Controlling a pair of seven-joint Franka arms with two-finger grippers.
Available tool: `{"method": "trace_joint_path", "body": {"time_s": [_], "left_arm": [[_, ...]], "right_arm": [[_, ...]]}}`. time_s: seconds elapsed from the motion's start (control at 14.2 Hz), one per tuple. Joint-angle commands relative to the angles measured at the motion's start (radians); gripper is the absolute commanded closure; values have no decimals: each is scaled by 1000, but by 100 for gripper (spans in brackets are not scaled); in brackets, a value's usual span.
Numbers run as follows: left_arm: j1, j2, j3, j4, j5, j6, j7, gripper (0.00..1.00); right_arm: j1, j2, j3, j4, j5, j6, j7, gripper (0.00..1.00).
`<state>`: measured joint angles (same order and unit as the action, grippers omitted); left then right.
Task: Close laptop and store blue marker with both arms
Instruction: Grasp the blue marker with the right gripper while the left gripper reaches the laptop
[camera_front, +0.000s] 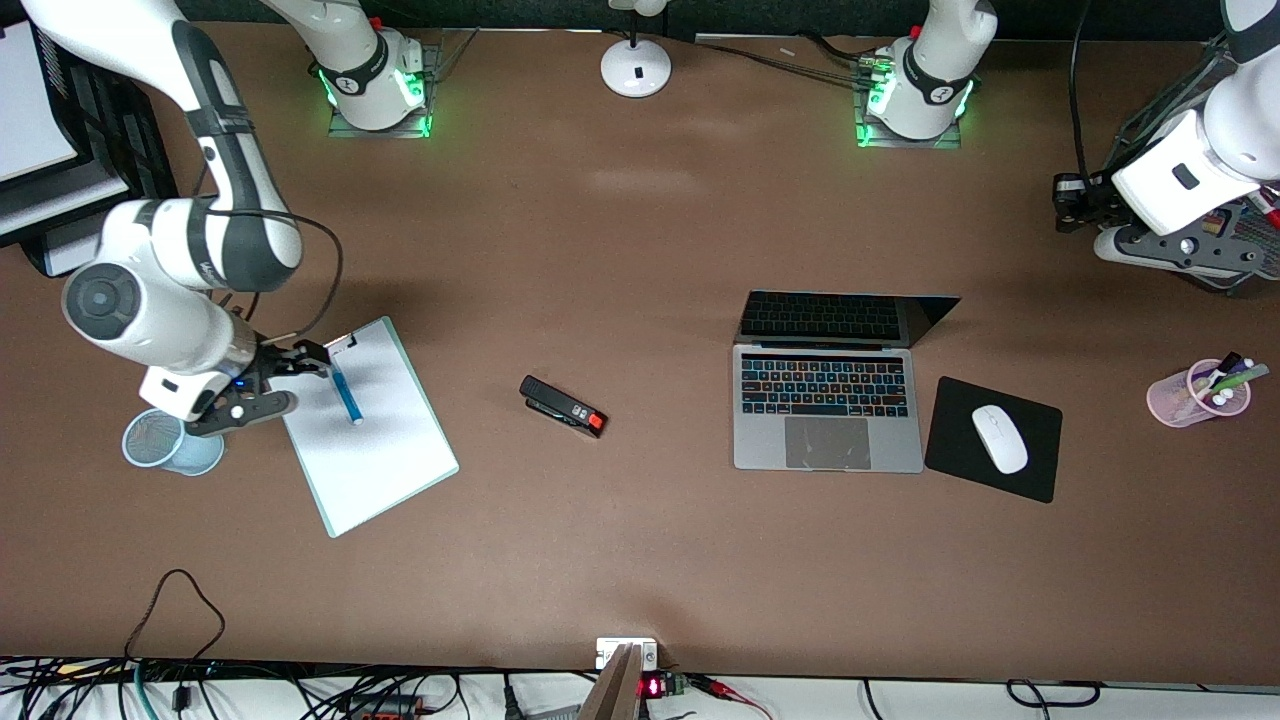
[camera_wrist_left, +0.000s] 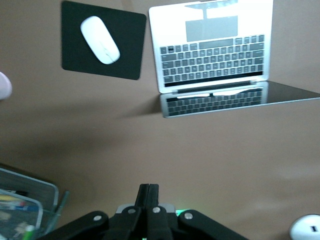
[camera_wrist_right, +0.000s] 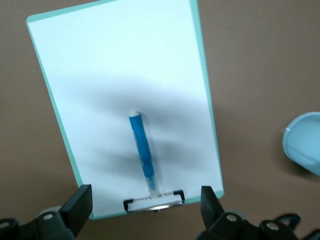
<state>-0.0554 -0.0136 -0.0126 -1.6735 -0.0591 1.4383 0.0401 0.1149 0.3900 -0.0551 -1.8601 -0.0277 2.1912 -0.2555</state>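
The silver-grey laptop (camera_front: 828, 410) stands open on the table toward the left arm's end, with its dark screen tilted back. It also shows in the left wrist view (camera_wrist_left: 215, 55). The blue marker (camera_front: 346, 392) lies on a white clipboard (camera_front: 375, 440) with its white end at the clip. My right gripper (camera_front: 298, 362) is open over the clip end of the clipboard. In the right wrist view the marker (camera_wrist_right: 142, 150) lies between and ahead of its spread fingers (camera_wrist_right: 80, 204). My left gripper (camera_front: 1064, 203) is shut and empty (camera_wrist_left: 148, 192), moving high over the table.
A blue mesh cup (camera_front: 170, 445) stands beside the clipboard, under the right arm. A black stapler (camera_front: 563, 407) lies mid-table. A white mouse (camera_front: 1000, 438) sits on a black pad (camera_front: 950, 450) beside the laptop. A pink cup (camera_front: 1190, 395) holds pens. A white lamp base (camera_front: 636, 66) stands between the arms' bases.
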Motion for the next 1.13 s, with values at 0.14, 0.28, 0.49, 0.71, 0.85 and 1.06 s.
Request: {"method": "trace_joint_path", "body": {"time_s": [0.14,0.28,0.49,0.71,0.85,1.06], "left_arm": [[3,-35,-104,-116,-64,75,-181,100],[5,-49,-179,-198,-64,176,-247,100],[8,-58,-288,-326,-61,345,-348,100],[11,-58,-319,-412,-61,459,-353,100],[11,-58,-328,-483,-61,555,-351,100],[12,-58,-336,-566,-61,678,-351,100]], "right_arm": [[23,56,1,21,12,44,-121,8],[20,99,1,36,14,76,-177,8],[23,138,3,38,12,136,-200,15],[22,179,11,39,14,199,-270,31],[22,196,12,39,14,205,-284,36],[22,207,18,39,15,219,-287,39]]}}
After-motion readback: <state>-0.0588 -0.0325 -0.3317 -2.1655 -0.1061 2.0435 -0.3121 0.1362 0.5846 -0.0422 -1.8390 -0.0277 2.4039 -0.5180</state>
